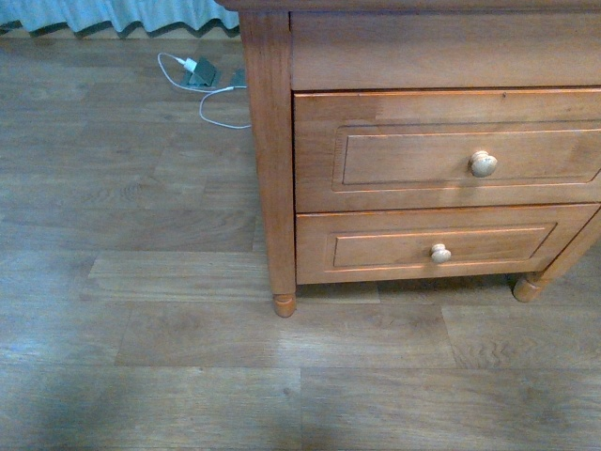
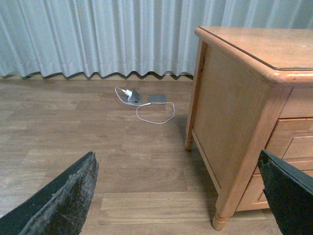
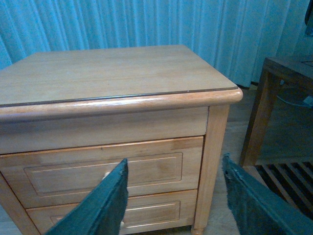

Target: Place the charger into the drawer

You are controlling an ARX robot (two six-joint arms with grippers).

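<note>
Item, far left by the pale curtain (image 2: 98, 39): a thin white cable with small plug and dark grey block (image 1: 199, 73), lying on the grey-brown plank floor (image 1: 141, 329); the charger.

Item, centre to right: an orange-brown wooden nightstand (image 1: 270, 169). Its taller drawer with recessed panel front (image 1: 441, 150) and round pale knob (image 1: 484, 163) stood fully closed; the shallower drawer below (image 1: 432, 242) likewise.

Item, the charger: in the overhead and left wrist views; it lay on the floor by the curtain.

Item, the left hand (image 2: 181, 196): spread wide, empty, facing the floor beside the nightstand.

Item, the right hand (image 3: 173, 196): spread wide, empty, facing the drawer fronts.

Judgement: nothing accomplished; opening, fetching, placing all remained.
</note>
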